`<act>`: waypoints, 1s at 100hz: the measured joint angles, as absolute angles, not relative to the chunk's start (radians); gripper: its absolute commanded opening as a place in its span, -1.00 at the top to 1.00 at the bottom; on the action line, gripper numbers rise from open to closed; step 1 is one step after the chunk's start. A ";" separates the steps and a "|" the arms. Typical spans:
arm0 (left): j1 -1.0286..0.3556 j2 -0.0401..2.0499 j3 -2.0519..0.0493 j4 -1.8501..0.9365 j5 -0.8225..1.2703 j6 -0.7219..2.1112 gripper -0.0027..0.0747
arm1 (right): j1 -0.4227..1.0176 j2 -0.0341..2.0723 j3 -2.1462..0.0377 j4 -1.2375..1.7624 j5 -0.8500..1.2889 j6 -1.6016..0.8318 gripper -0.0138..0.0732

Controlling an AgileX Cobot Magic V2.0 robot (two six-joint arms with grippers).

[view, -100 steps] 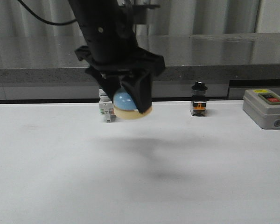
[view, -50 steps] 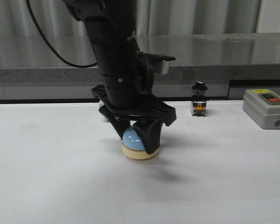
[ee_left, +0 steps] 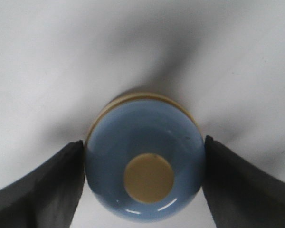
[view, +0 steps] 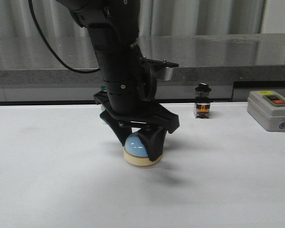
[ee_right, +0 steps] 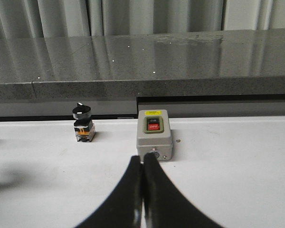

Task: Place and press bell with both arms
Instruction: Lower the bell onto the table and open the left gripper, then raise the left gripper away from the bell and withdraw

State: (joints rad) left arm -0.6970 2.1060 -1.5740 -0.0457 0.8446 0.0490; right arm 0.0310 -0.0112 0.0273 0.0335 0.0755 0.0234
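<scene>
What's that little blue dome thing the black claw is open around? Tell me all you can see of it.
It is the bell: a glossy light-blue dome on a round cream base, with a flat cream button on top. It stands upright on the white table, near the middle. The left gripper is open around it, jaws on opposite sides of the dome.

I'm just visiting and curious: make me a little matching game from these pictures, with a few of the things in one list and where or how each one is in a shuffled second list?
Things:
1. bell
2. left gripper
3. right gripper
4. grey switch box

States or places:
A. fingers pressed together, holding nothing
B. at the right edge of the white table, near the back
C. light-blue dome sitting on the table between two fingers
D. fingers on either side of the dome

Pairs: 1-C, 2-D, 3-A, 4-B
</scene>
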 measured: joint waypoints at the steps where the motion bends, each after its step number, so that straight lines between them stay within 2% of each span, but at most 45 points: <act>1: -0.697 2.106 -1.574 -0.046 0.845 0.049 -0.40 | 0.031 -0.011 0.027 0.033 0.075 0.023 0.82; 14: -0.697 2.106 -1.576 -0.046 0.845 0.049 -0.60 | 0.031 -0.011 0.027 0.033 0.075 0.023 0.82; 48: -0.697 2.107 -1.668 -0.046 0.901 0.049 -0.53 | 0.031 -0.011 0.027 0.033 0.075 0.023 0.82; 53: -0.697 2.105 -1.684 -0.046 0.903 0.049 -0.43 | 0.031 -0.011 0.027 0.033 0.075 0.023 0.82; 64: -0.697 2.072 -1.699 -0.046 0.900 0.047 -0.07 | 0.031 -0.011 0.027 0.033 0.075 0.023 0.82; 65: -0.697 2.068 -1.699 -0.046 0.900 0.047 0.02 | 0.031 -0.011 0.027 0.033 0.075 0.023 0.82; 86: -0.681 1.962 -1.702 -0.046 0.896 -0.006 0.91 | 0.031 -0.011 0.027 0.033 0.075 0.023 0.82; 89: -0.675 1.946 -1.702 -0.046 0.898 -0.013 0.98 | 0.031 -0.011 0.027 0.033 0.075 0.023 0.82; 100: -0.645 1.906 -1.702 -0.046 0.905 -0.024 0.98 | 0.031 -0.011 0.027 0.033 0.075 0.023 0.82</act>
State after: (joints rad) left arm -0.6452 1.9056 -1.7016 -0.0457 0.9051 -0.0244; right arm 0.0310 -0.0112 0.0273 0.0335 0.0755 0.0234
